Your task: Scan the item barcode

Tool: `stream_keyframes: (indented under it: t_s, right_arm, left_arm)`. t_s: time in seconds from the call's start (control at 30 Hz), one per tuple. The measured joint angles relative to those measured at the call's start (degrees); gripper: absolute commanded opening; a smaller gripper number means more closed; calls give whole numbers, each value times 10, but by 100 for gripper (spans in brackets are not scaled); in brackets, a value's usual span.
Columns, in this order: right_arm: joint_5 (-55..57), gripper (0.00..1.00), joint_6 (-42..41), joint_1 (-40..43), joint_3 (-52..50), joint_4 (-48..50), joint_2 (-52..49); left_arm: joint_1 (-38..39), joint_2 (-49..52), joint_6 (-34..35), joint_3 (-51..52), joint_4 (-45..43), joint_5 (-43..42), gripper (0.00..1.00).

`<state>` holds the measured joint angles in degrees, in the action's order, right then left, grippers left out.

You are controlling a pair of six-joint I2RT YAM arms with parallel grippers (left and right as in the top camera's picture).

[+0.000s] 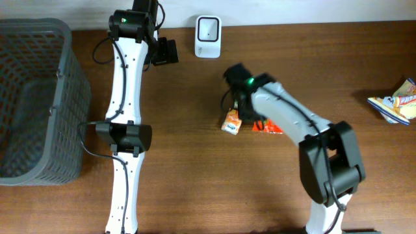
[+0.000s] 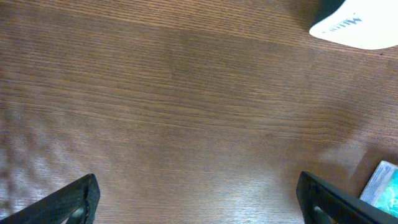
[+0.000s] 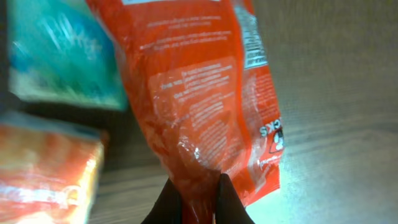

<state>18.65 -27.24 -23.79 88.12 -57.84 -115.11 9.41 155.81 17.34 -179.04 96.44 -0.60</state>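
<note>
Right hand (image 3: pixel 198 200) is clamped on the red packet (image 3: pixel 199 93), held off the tabletop (image 1: pixel 195 182) beside an orange packet (image 1: pixel 231 122); left hand (image 2: pixel 199 196) gapes idle. Grasp looks made; lifting it to the scanner (image 1: pixel 208 28) is left.

The glossy red snack packet (image 3: pixel 199 106) hangs above the table (image 1: pixel 195 182), one end pinched by the right hand (image 3: pixel 200 196). The white scanner (image 1: pixel 208 28) sits well apart.
</note>
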Motion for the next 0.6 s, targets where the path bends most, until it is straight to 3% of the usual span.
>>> stream_keyframes:
  t_s: [0.27,0.43,0.6]
  right_arm:
    - [-358,4,129,233,18,-5,0]
    - [-522,4,190,398,-27,-3,0]
    - [-684,4,260,501,-41,-35,0]
  left_arm:
    - [0,0,0,0,0,0,99]
    - [0,0,0,0,0,0,99]
    - [0,0,0,0,0,0,99]
